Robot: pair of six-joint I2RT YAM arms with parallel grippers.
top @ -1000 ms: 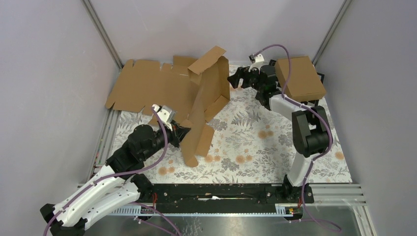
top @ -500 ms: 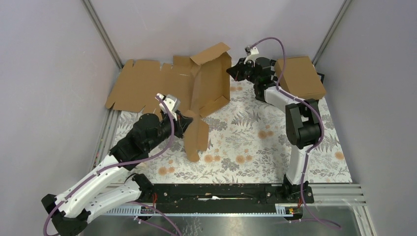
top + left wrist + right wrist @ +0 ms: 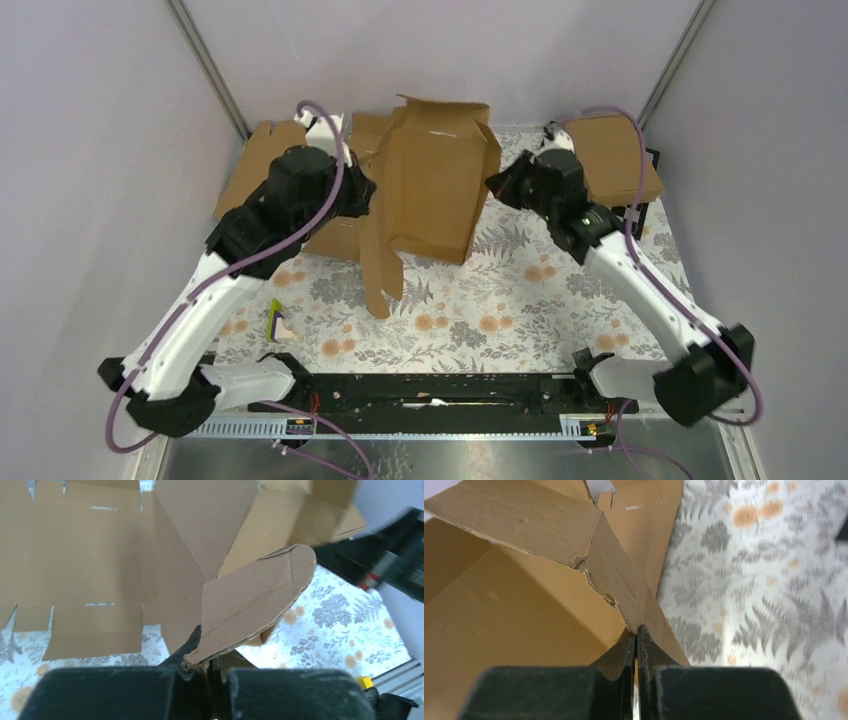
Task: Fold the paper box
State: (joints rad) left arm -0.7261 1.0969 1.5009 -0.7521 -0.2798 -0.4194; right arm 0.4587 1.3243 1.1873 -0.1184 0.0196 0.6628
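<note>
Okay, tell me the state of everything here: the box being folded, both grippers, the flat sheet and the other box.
paper box: not folded shut, held up between both grippers, one long flap hanging down.
left gripper: shut on a rounded flap of the paper box.
right gripper: shut on the paper box's right edge.
flat cardboard sheet: lying flat, unfolded, far left.
other box: closed, far right corner.

Fixed view high behind, looking down, two close wrist views, all sharing paper box (image 3: 435,190)
</note>
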